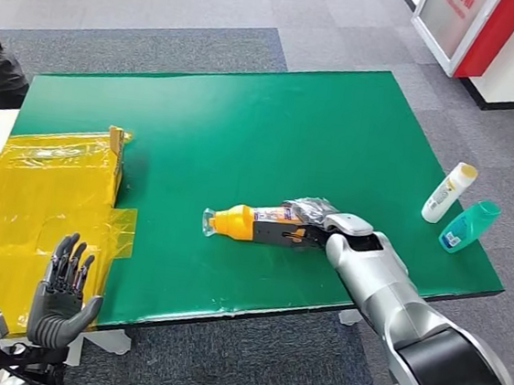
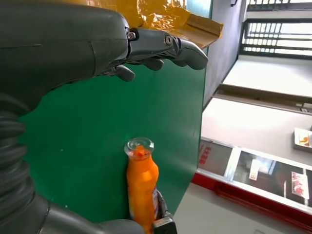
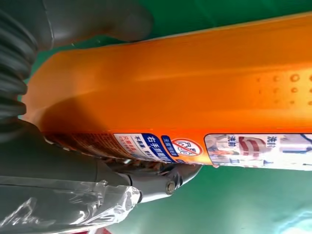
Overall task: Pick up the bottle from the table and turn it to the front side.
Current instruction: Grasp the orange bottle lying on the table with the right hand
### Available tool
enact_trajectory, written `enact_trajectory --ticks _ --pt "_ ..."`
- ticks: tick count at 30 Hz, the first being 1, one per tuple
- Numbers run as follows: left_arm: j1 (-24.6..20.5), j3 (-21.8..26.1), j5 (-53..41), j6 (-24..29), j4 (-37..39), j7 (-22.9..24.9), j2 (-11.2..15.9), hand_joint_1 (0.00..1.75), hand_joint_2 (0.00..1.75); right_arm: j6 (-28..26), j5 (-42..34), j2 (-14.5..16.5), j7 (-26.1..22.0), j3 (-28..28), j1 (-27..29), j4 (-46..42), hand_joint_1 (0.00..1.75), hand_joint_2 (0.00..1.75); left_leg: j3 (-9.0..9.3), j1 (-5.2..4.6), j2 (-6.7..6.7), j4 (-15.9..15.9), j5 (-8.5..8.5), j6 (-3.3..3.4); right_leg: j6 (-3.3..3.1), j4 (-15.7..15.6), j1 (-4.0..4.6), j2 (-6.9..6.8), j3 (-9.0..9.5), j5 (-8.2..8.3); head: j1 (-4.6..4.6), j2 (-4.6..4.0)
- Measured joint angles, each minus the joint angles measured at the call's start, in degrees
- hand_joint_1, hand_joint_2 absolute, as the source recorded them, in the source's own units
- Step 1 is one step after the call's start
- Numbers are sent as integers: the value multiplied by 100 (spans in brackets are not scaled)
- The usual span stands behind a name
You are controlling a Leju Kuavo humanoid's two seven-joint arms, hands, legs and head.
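- Bottle lies on its side near the middle of the green table, toward the near edge, clear cap pointing left, base in the robot's right hand.
- Orange plastic body, yellower at the neck, transparent cap; printed label with blue, red and white panels wraps the lower body. Right wrist view shows the label edge running along one side, plain orange face with small embossed dots beside it, so the front looks turned away sideways.
- Right hand fingers wrap the label end: thumb on one side of the body, a dark finger under the other, bottle clamped between. Judgement: grip at the base keeps the neck free so the wrist can roll the bottle about its long axis.
- Cannot tell whether the bottle is lifted or touching the table.
- Left hand hovers at the near left, over the yellow plastic sheet, fingers spread and holding nothing; parked clear of the work.
- Cardboard piece stands at the sheet's right edge.
- White bottle and teal bottle stand just beside each other at the table's right edge, well apart from the grasp.
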Motion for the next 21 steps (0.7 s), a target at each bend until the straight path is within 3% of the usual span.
enact_trajectory --ticks 8,15,21 --pt "-8 -23 95 78 90 -20 69 0 175 -178 -624 -157 -327 9 52 -50 175 175 -1 0 -2 1 2 3 2 0 -1 -1 3 2 0 0" --pt "172 -7 60 50 -58 -9 60 0 175 -738 -1530 -332 -426 -86 1075 -1792 175 175 -5 2 -6 0 -5 -1 -1 0 2 -5 -2 -8 1 0" --pt "294 -106 -12 -1 -507 281 7 0 175 -1260 -2027 17 -742 -306 2249 -3533 175 175 -11 5 -9 -1 -11 -6 -8 1 7 -10 -7 -23 0 0"
